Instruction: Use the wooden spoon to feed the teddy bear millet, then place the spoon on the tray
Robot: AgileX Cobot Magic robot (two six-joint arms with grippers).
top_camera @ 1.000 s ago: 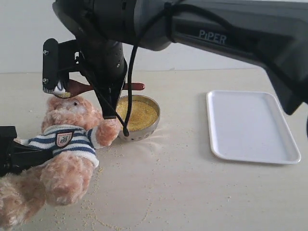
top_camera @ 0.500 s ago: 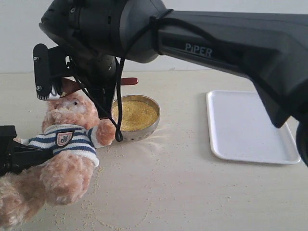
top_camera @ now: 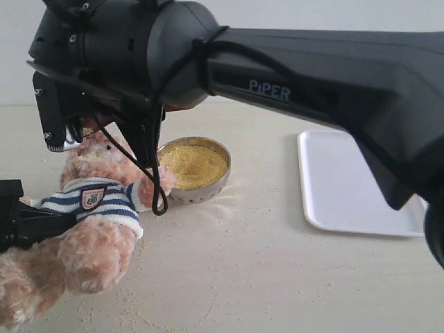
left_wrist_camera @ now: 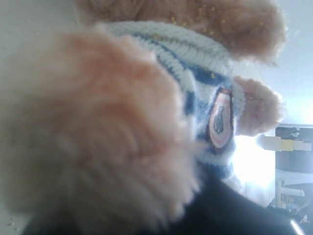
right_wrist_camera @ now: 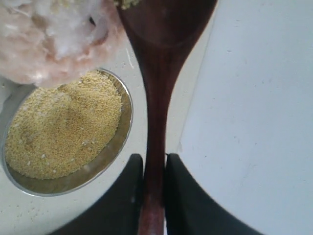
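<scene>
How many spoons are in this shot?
1: the wooden spoon, clamped in the right claw, its bowl end beside the teddy bear. The arm may hide others.

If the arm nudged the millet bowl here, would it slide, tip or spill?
Probably slides rather than tips: the bowl looks low, wide and shiny on a smooth table. Spilling seems likely, since the millet is heaped near the rim and loose grains lie around it.

Bench (top_camera: 277, 277) lies open between bowl (top_camera: 201, 193) and tray (top_camera: 361, 180). The right arm (top_camera: 312, 76) looms over the teddy bear (top_camera: 97, 243), seemingly crowding its head.
</scene>
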